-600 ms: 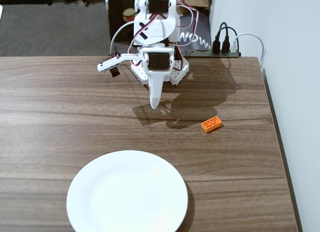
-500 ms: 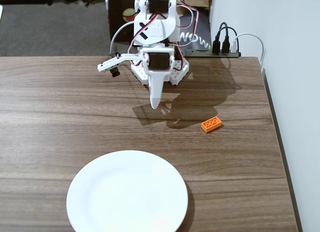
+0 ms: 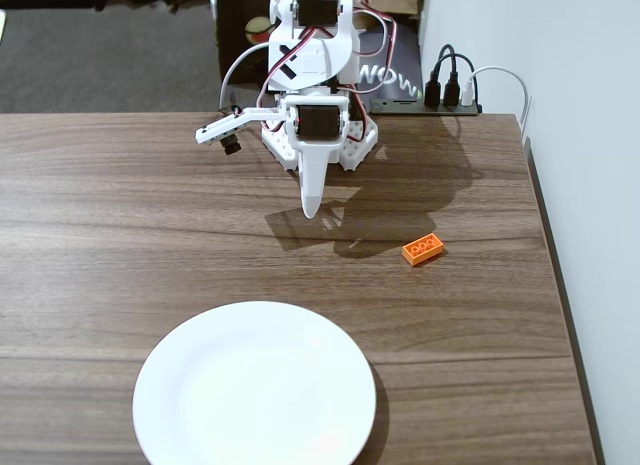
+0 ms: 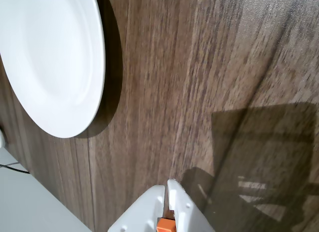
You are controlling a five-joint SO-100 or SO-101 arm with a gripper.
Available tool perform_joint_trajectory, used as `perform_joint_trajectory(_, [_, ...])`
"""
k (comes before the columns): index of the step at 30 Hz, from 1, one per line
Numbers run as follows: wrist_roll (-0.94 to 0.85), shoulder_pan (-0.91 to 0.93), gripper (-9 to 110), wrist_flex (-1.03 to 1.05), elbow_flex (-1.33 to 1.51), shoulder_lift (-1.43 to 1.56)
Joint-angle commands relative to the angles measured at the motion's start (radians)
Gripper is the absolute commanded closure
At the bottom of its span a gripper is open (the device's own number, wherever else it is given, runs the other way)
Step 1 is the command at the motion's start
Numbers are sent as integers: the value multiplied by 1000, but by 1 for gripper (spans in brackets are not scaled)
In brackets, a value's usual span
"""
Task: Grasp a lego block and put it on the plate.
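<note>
Nothing has shifted: the gripper (image 3: 311, 211) still hangs closed and empty, the lego block (image 3: 423, 248) at its four o'clock, the plate (image 3: 254, 385) bare.

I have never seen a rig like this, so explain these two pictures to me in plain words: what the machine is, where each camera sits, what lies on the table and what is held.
The white machine is a small robot arm standing at the far edge of a wooden table. One picture comes from a fixed camera looking down on the table. The other comes from a camera riding on the arm's wrist, looking past its claw. On the table lie a large white plate, which is empty, and a small orange lego block, well apart from the plate. The claw points down, is shut and holds nothing.
</note>
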Motion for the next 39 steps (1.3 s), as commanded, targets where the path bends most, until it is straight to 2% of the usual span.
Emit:
perform_joint_trajectory(1, [6, -2, 101, 2, -3, 0])
perform_joint_trajectory(39, [-26, -58, 101, 2, -3, 2])
